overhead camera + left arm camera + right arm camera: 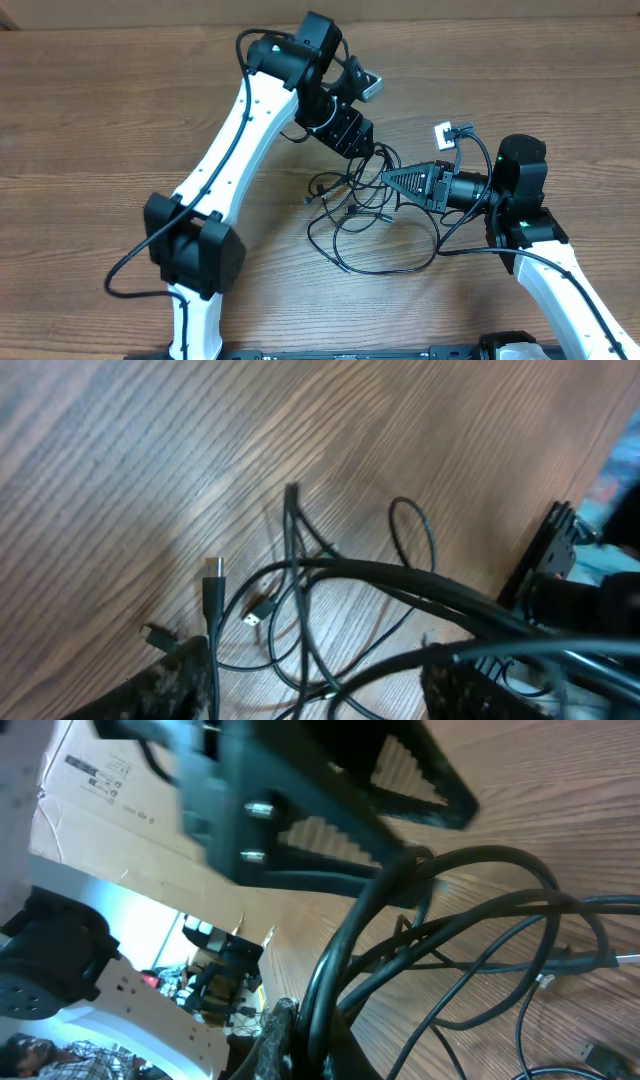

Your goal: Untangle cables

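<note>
Several thin black cables (362, 215) lie tangled in loops on the wooden table between the two arms. My left gripper (358, 148) hangs over the tangle's upper edge. In the left wrist view its fingers (320, 685) are wide apart, with cable strands (300, 590) running between them and a silvery-tipped plug (213, 567) on the table beyond. My right gripper (388, 180) points left into the tangle. In the right wrist view it (320, 1040) is shut, with cable strands (480, 920) rising from the table at its fingertips. The left gripper (330, 810) shows above them.
A small white camera sits on the right arm's wrist. The right arm's own thicker black wire (470, 250) loops beside the tangle. The right gripper (548, 560) shows at the right edge of the left wrist view.
</note>
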Controlling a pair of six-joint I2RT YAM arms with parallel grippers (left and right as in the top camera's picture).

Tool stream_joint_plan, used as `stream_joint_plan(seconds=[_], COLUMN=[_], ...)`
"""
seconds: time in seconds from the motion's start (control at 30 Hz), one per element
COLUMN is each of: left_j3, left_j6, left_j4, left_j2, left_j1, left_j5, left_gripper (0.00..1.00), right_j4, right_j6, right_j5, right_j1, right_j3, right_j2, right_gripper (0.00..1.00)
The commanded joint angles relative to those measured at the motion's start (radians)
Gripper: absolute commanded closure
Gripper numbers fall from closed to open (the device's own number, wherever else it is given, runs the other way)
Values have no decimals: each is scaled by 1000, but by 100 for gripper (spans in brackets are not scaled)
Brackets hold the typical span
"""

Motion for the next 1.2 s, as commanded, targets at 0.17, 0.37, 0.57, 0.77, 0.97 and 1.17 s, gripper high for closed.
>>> stream_joint_plan(seconds=[0.17, 0.37, 0.57, 0.77, 0.97, 1.17], left_j3=[10, 47, 109, 167, 171, 170], left_j6=[23, 21, 13, 7, 8, 8], left_j4=[8, 13, 3, -14, -11, -11], left_j2=[84, 61, 25, -45, -146, -230], left_j1=[-1, 29, 65, 94, 114, 120], left_j5=[29, 86, 96, 103, 101, 94], left_gripper=[96, 96, 96, 96, 96, 96], right_j4=[7, -57, -150, -412, -558, -476], right_j6=[21, 19, 16, 16, 16, -26], right_j5=[6, 56, 196, 562, 749, 631], right_j1=[-1, -1, -1, -1, -2, -1], right_j3=[5, 5, 5, 5, 5, 13], right_j2=[-9, -9, -9, -9, -9, -9], right_gripper=[96, 96, 89, 87, 62, 62])
